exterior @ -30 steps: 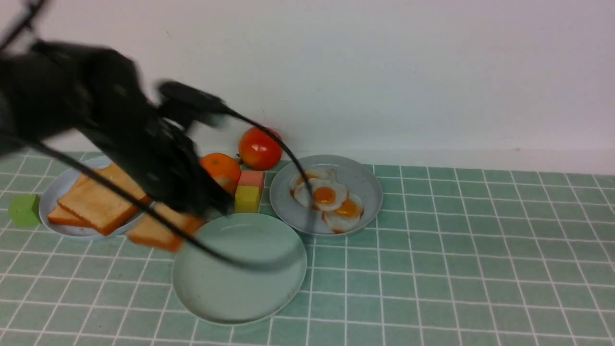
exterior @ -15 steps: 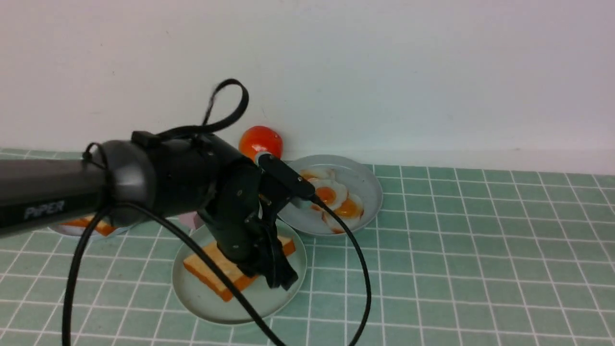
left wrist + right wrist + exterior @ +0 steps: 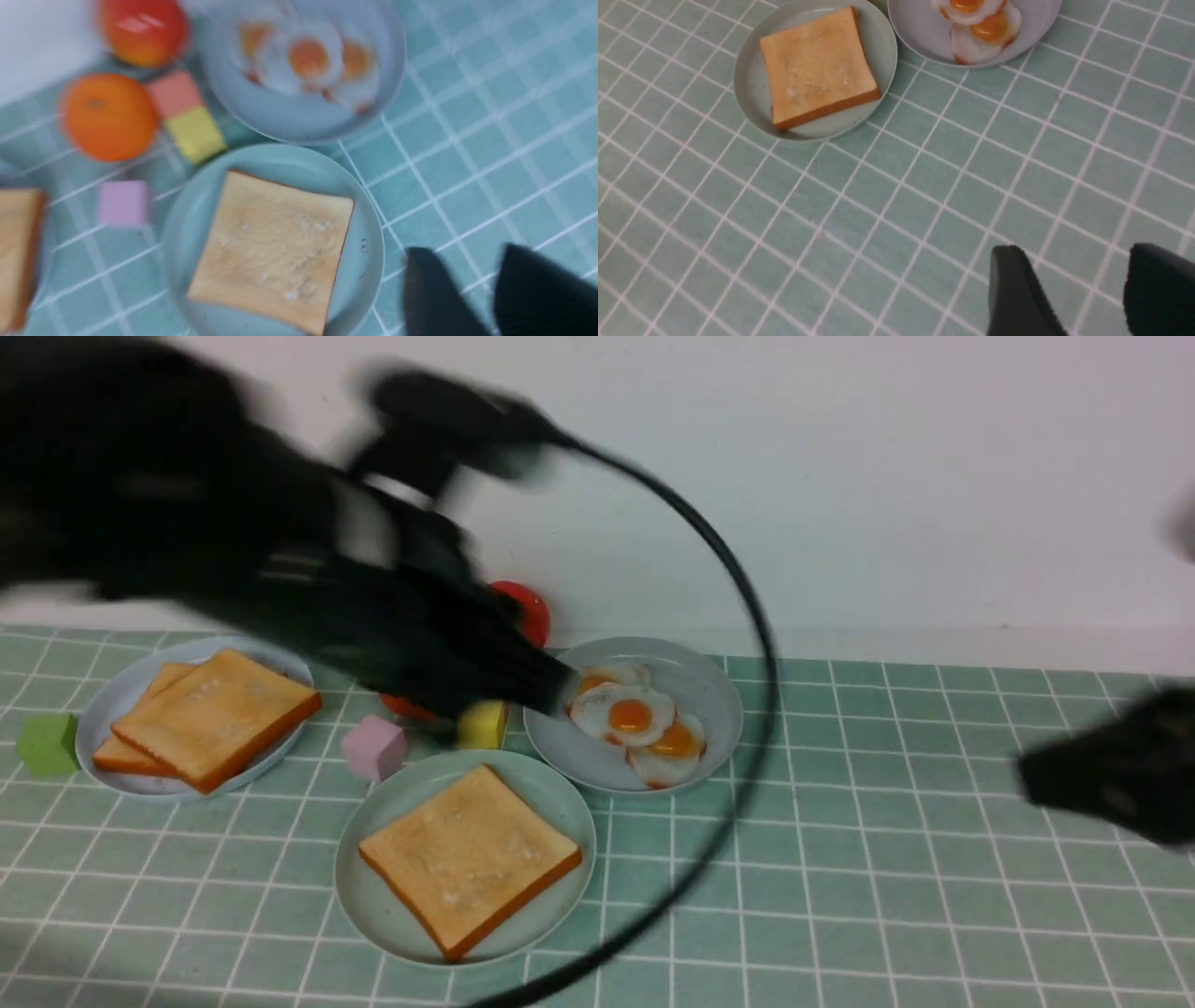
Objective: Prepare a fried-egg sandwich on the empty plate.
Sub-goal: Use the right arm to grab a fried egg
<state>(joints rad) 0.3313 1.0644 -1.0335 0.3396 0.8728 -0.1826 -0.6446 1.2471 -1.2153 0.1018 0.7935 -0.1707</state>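
Left pincer (image 3: 469, 254) has lifted off the toast (image 3: 470, 857) on the plate (image 3: 372, 896), jaws apart, empty.

Looks like a robot lab's mock kitchen, folks, not a real one! The desk (image 3: 887, 896) has a green tile pattern and backs onto a bare white wall (image 3: 887, 476). The food looks plastic: a toast slice (image 3: 467, 859) on the mint-green plate (image 3: 373, 896), fried eggs (image 3: 630, 714) at one o'clock from it, a tomato (image 3: 530, 609) at twelve. There's a pink block (image 3: 373, 747) and a green block (image 3: 45, 744) too. A black robot arm (image 3: 233, 551) trails a looping cable (image 3: 747, 644) at eleven o'clock.
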